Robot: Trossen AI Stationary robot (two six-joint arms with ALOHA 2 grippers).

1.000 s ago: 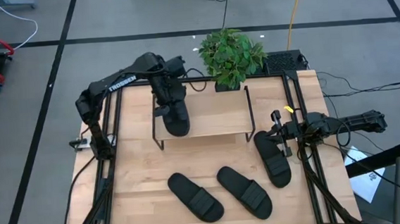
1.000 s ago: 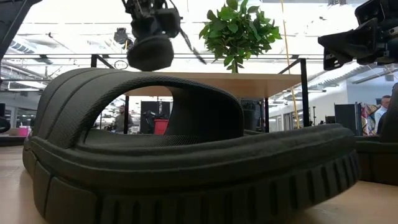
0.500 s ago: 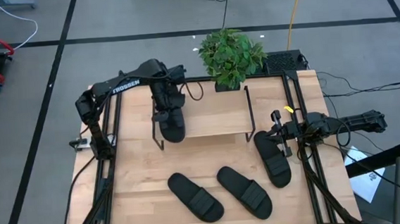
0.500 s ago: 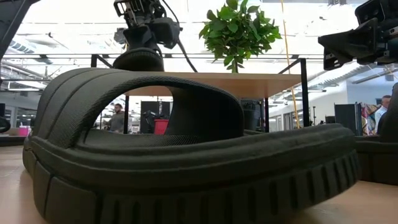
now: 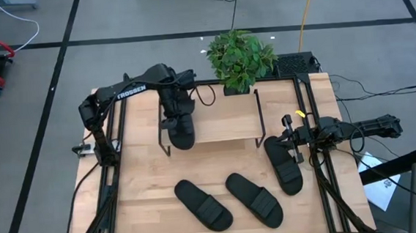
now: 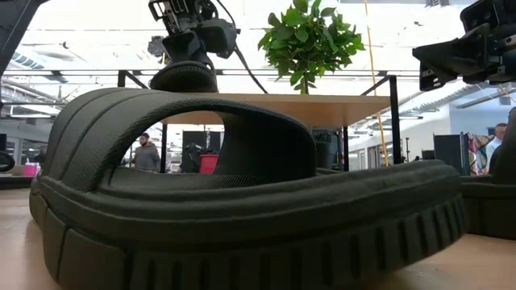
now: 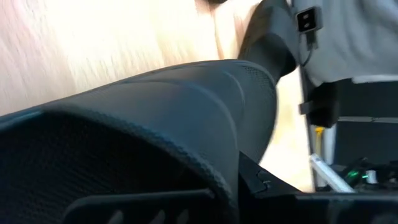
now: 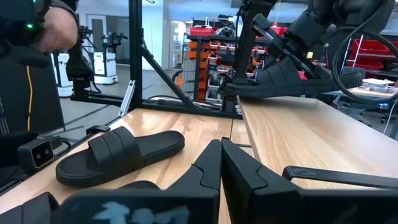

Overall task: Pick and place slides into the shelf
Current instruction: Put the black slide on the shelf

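Observation:
The shelf (image 5: 223, 119) is a light plank on black wire legs at the table's far side. My left gripper (image 5: 174, 110) stands over its left part, shut on one black slide (image 5: 181, 133), whose sole sits level at the plank top (image 6: 322, 99) in the low view. Three more slides (image 5: 203, 203) (image 5: 254, 199) (image 5: 285, 166) lie sole-down on the table. My right gripper (image 5: 292, 136) is shut and hovers by the far end of the rightmost slide; it does not touch that slide. My left gripper holds the slide at its strap (image 7: 186, 106), toward the slide's far end, coming down from above at a slant. The gripper itself hides how the fingers sit on the strap. The slide (image 8: 292, 78) lies level, its sole on or just over the shelf top; which, I cannot tell.
A potted plant (image 5: 241, 59) stands just behind the shelf's far right corner. The shelf's middle and right part is bare wood (image 5: 230, 122). One slide (image 6: 242, 201) fills the low view's foreground. People show in the room beyond the table.
My left gripper has come down toward the shelf top. The slide, hanging tilted and clear above the plank a second ago, has levelled out and now sits at the plank's height on the left part.

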